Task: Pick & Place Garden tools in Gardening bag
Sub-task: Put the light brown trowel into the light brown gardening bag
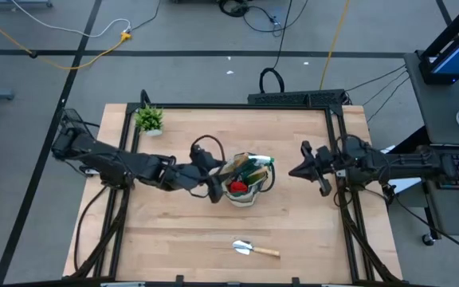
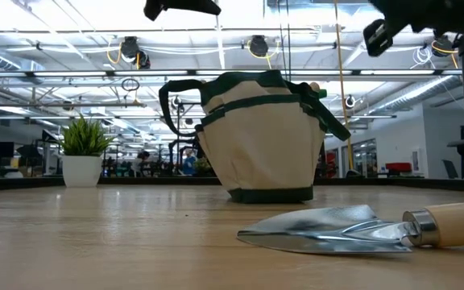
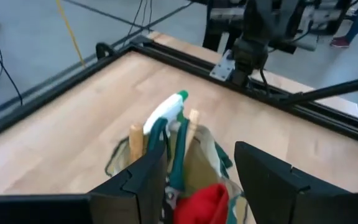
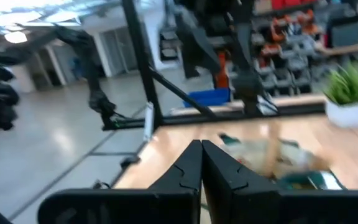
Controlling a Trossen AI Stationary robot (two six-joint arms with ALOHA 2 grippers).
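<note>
The beige gardening bag (image 1: 249,182) with dark trim stands upright on its base at the table's middle; it also shows in the low view (image 2: 256,137). In it stand a green spray bottle with a white nozzle (image 3: 165,111), wooden handles (image 3: 135,138) and a red glove (image 3: 205,204). A wooden-handled metal trowel (image 1: 255,249) lies flat near the table's front edge. My left gripper (image 3: 201,180) is open just over the bag's left side, empty, also seen in the high view (image 1: 217,186). My right gripper (image 1: 295,171) is shut and empty, to the right of the bag.
A small potted green plant (image 1: 149,119) stands at the far left corner. The trowel's blade (image 2: 329,229) lies close in front of the low camera. A dark frame (image 1: 237,106) runs around the table's edges.
</note>
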